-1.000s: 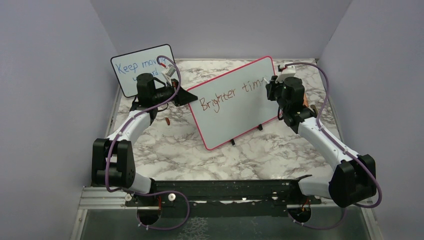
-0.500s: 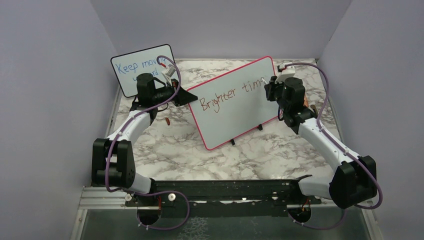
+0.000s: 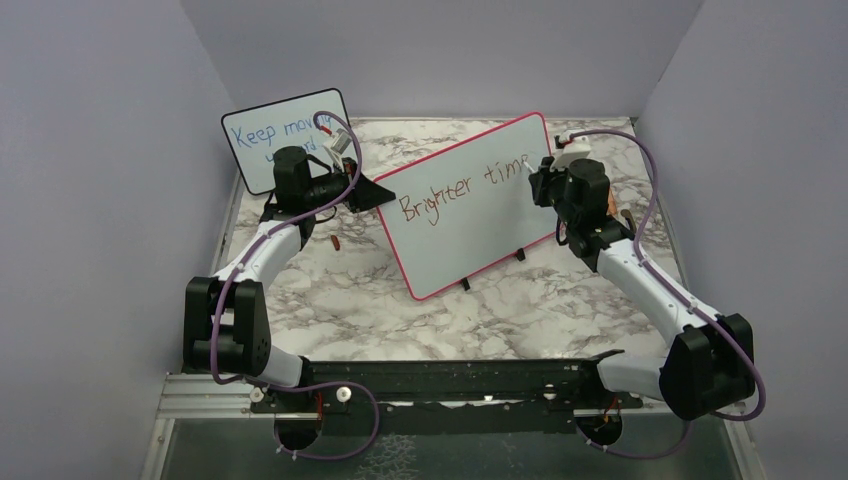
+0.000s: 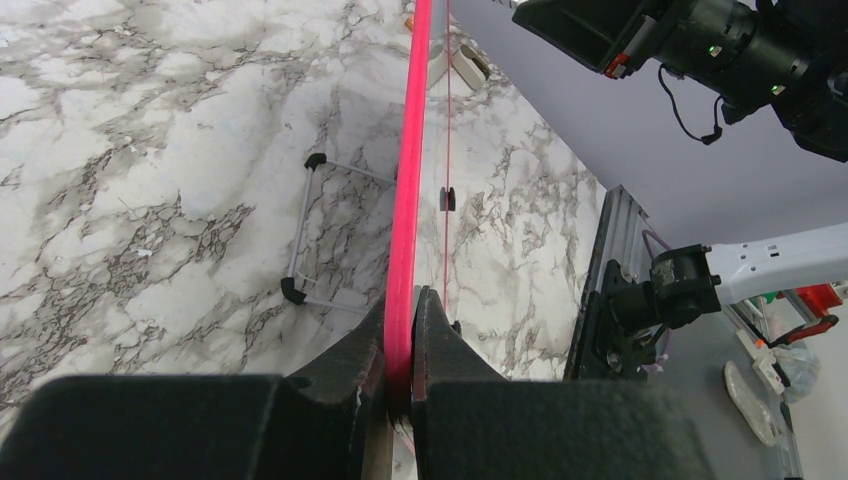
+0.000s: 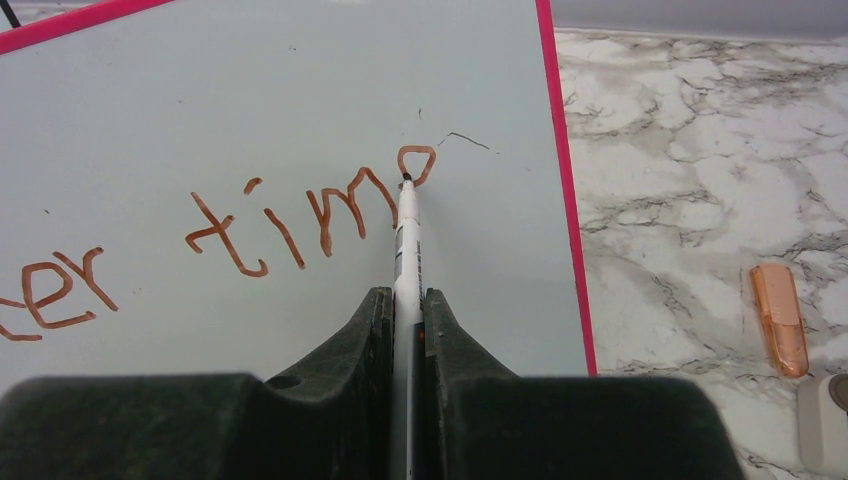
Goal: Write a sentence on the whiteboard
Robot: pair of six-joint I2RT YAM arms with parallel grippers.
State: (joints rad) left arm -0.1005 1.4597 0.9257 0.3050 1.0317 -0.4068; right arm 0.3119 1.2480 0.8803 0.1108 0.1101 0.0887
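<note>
My right wrist view and the top view show the marker point(image 5: 407, 235), pinched in the right claw point(image 5: 404, 305), touching the sentence point(image 5: 285, 237). Left claw point(image 4: 401, 315) clamps the whiteboard point(image 3: 470, 240), its length running near-left to far-right.

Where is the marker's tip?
Right wrist view: the marker, clamped in the right gripper, touches its tip to the whiteboard at the unfinished last letter of "time", near its right pink edge.

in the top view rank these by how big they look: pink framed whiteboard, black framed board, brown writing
1. pink framed whiteboard
2. black framed board, partly covered and farther back, so its real size is unsure
3. brown writing
</note>
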